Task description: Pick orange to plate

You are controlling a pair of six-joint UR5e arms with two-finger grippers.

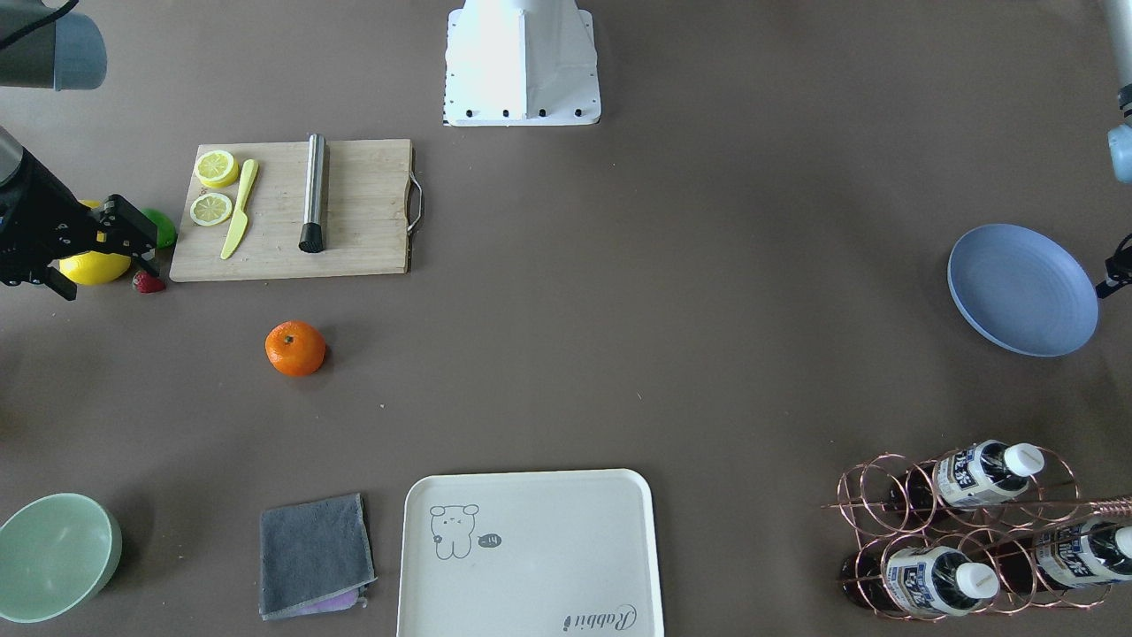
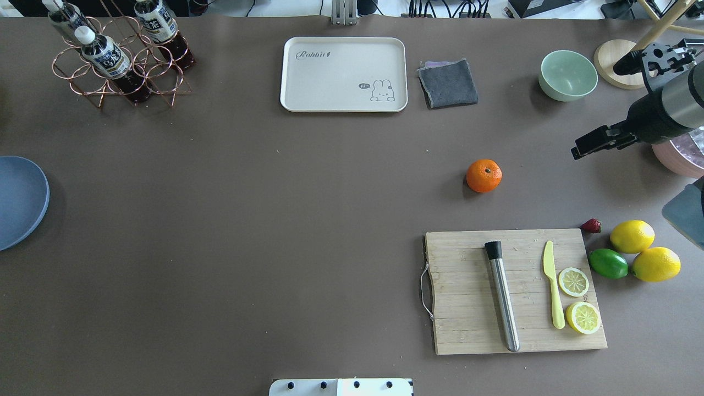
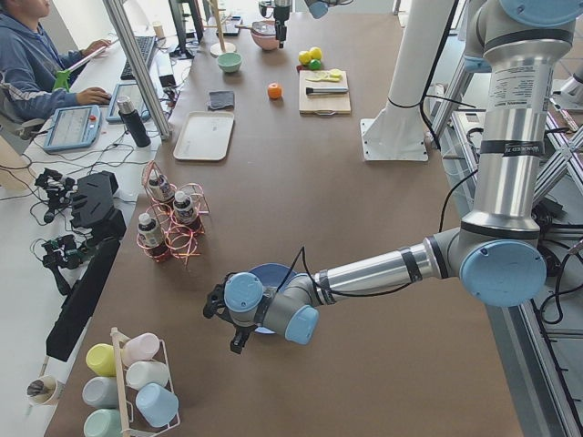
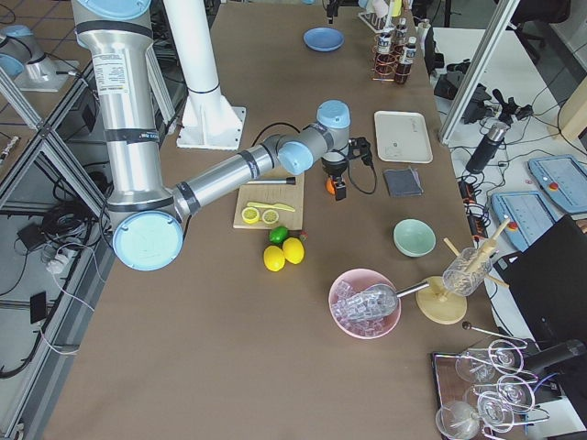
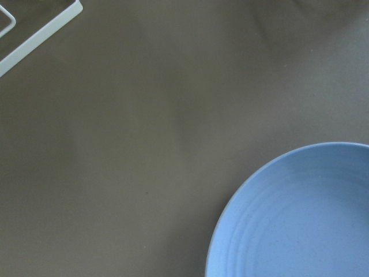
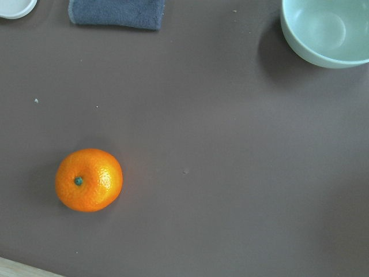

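The orange (image 2: 484, 175) sits alone on the brown table between the cutting board and the grey cloth, stem dimple up; it also shows as the orange (image 1: 295, 348) and the orange (image 6: 89, 179). My right gripper (image 2: 582, 148) hovers above the table to the orange's right, well apart from it, open and empty; from the front it is my right gripper (image 1: 149, 249) above a lemon. The blue plate (image 1: 1021, 289) lies empty at the table's far left end, the plate (image 5: 300, 225) right below the left wrist. My left gripper (image 3: 224, 319) hangs over the plate's edge; I cannot tell how its jaws stand.
A wooden cutting board (image 2: 473, 286) carries a steel muddler, a yellow knife and two lemon slices. Two lemons (image 2: 632, 236), a lime and a strawberry lie beside it. At the far edge stand a mint bowl (image 2: 568, 75), grey cloth (image 2: 448, 82), cream tray (image 2: 344, 74) and bottle rack (image 2: 118, 55).
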